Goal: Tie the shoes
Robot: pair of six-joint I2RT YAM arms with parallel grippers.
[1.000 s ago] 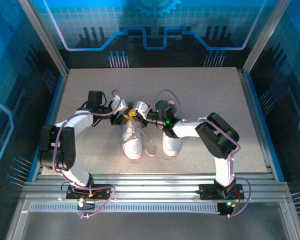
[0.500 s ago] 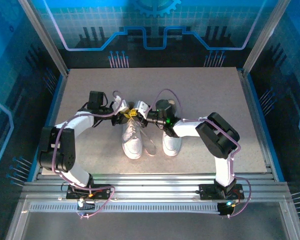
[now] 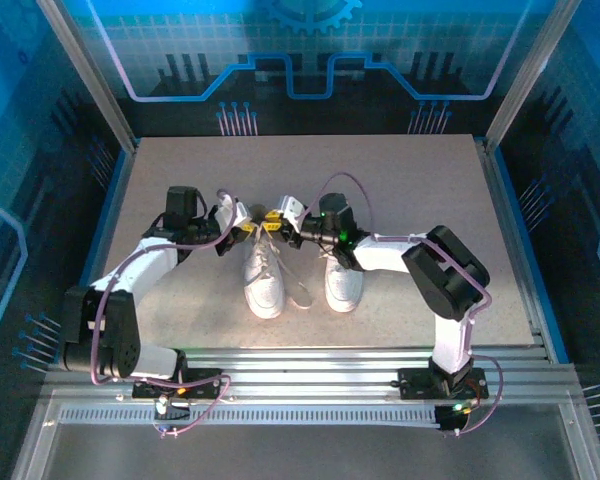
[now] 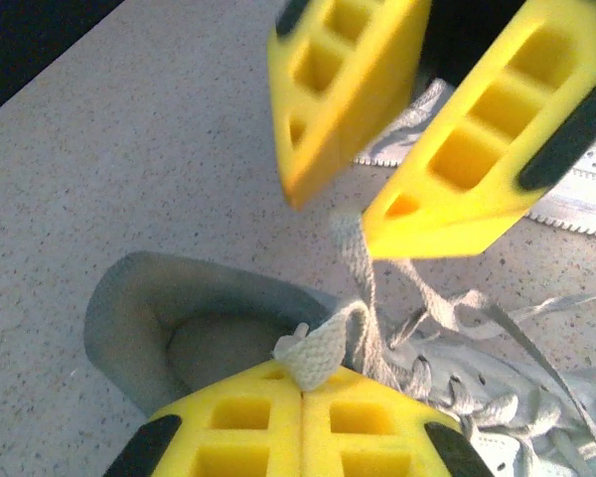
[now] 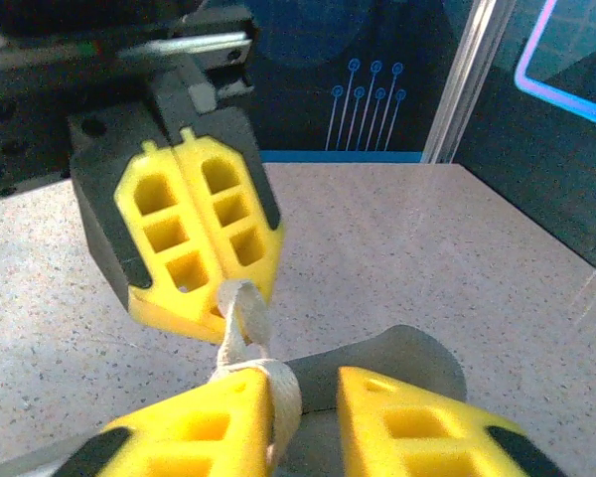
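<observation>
Top external: shoes (image 3: 264, 284) centred, bare table (image 3: 420, 185) all around.

Speckled grey table (image 3: 400, 200) inside a blue circuit-patterned enclosure (image 3: 310, 50) with aluminium corner posts (image 3: 85, 70), evenly lit

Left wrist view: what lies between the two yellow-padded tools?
A short stretch of flat white shoelace, pinched by the shut left tool and reaching the open right tool. Both wrist views show it.

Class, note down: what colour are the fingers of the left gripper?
Yellow fingers, best seen in the right wrist view.
</observation>
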